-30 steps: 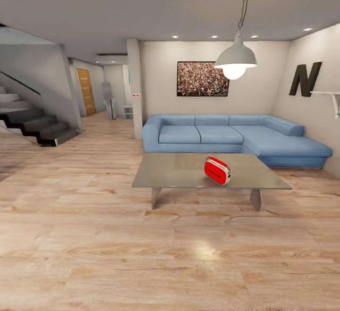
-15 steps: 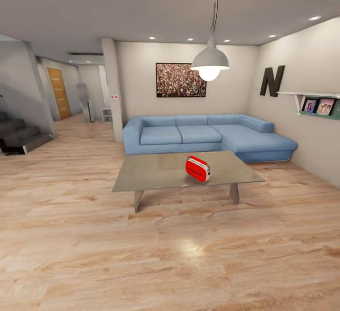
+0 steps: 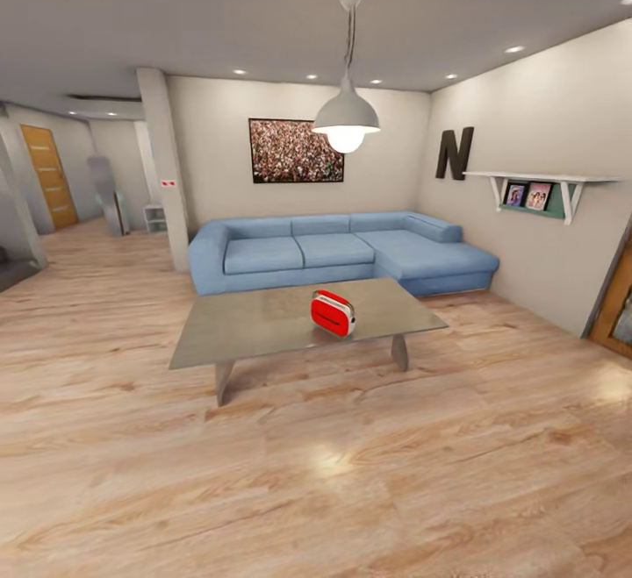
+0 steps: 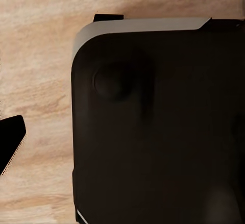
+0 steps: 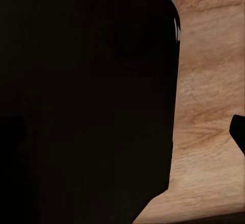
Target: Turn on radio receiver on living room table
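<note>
Camera has panned right since earlier frames; scene itself unchanged.
Living room wood floor (image 3: 351, 473), blue sofa (image 3: 333, 249), low grey coffee table (image 3: 263, 328) in front; red radio receiver (image 3: 333, 312) stands right of table centre. End effector states: cannot tell, dark housing blocks wrist views.

Radio receiver (image 3: 333, 312) too small in head view to make out a dial or light; its far face is turned away. Tabletop (image 3: 254, 328) leaves its two legs in view. Framed photos (image 3: 527, 196) on wall shelf (image 3: 535, 179) too small to read. Door (image 3: 620, 299) at right cut by pic edge; stairs (image 3: 10, 264) at left cut too. Both wrist views: dark rounded body (image 4: 158, 127) blocks most of the wood floor (image 4: 35, 71), and whether jaws are apart or closed can't be told.
</note>
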